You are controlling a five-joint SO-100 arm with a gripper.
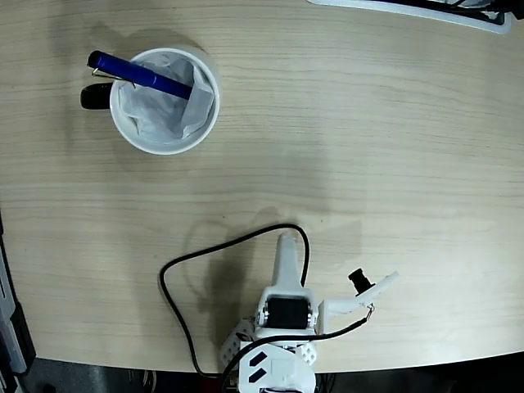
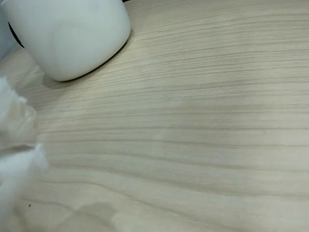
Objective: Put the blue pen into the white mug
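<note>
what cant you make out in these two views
- Lower end of the blue pen: fixed view, hidden inside the white mug among crumpled paper.
- Gripper: fixed view, seen from above, open or shut unclear; wrist view shows only a white blur at left.
- Mug's top and the pen: wrist view, cut off by the upper edge.

White mug [image 2: 72,34] top cut off; tool [image 2: 17,159] blurred.
</note>
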